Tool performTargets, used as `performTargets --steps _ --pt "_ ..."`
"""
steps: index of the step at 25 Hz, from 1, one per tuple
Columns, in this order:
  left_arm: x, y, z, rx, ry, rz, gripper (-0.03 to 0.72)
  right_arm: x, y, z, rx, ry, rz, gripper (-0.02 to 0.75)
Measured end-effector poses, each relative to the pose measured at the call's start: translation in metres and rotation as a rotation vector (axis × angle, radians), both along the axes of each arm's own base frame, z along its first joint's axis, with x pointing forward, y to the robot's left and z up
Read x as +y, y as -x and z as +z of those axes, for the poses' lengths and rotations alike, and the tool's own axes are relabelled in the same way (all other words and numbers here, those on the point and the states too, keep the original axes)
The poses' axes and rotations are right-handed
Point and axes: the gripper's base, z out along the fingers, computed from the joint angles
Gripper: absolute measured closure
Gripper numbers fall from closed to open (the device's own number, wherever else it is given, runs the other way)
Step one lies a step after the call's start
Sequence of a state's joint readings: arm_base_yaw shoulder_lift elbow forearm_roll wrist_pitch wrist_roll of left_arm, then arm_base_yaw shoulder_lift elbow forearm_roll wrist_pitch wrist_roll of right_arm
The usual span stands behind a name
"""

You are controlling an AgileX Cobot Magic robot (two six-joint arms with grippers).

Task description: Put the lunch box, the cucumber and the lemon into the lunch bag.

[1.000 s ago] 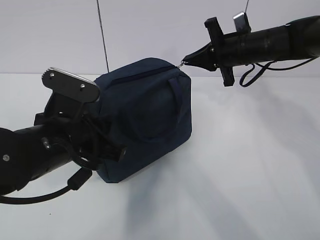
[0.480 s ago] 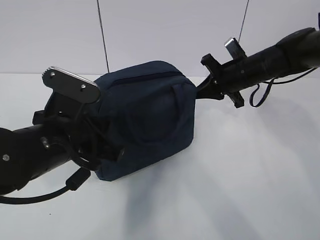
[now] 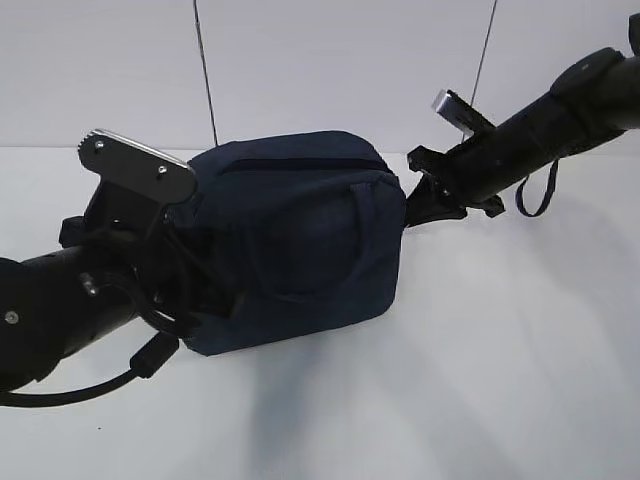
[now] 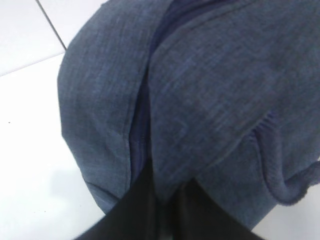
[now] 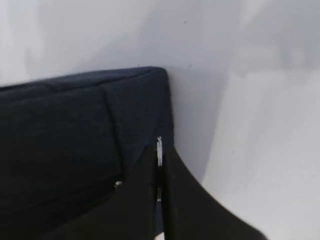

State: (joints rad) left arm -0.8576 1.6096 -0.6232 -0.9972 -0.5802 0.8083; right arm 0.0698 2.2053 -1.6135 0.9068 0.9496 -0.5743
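Note:
The dark navy lunch bag (image 3: 300, 250) stands on the white table, with its zipper (image 3: 300, 160) shut along the top. My left gripper (image 3: 200, 285) is at the bag's left end, and in the left wrist view (image 4: 167, 192) it is shut on a fold of the bag's fabric (image 4: 210, 90). My right gripper (image 3: 412, 200) is at the bag's upper right end. In the right wrist view (image 5: 160, 155) it is shut on the metal ring pull (image 5: 159, 146) beside the bag's corner (image 5: 65, 130). The lunch box, cucumber and lemon are out of view.
The white table (image 3: 500, 350) runs to the right and front of the bag. A pale wall stands behind, with two thin dark lines (image 3: 205, 70) (image 3: 485, 50) hanging down in front of it. The left arm's cable (image 3: 100, 385) loops on the table at front left.
My right gripper has moved down and round the bag's right end, still holding the ring pull. The bag's right side has shifted a little to the right. The left arm barely moved.

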Motion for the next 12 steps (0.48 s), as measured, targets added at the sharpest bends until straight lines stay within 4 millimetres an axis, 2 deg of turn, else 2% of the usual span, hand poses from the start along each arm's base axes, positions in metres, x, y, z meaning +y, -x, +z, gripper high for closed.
performTargets --steps 3,8,12 --pt "0.002 -0.001 0.0 -0.007 0.005 0.024 0.678 0.002 0.0 0.01 -0.047 -0.001 0.152 0.697" --pt "0.006 -0.003 0.0 -0.001 0.018 0.072 0.674 0.004 -0.007 0.044 -0.125 0.003 0.288 0.484" --pt "0.014 -0.009 -0.002 0.017 0.02 0.099 0.624 0.001 -0.01 0.058 -0.175 0.063 0.312 0.436"
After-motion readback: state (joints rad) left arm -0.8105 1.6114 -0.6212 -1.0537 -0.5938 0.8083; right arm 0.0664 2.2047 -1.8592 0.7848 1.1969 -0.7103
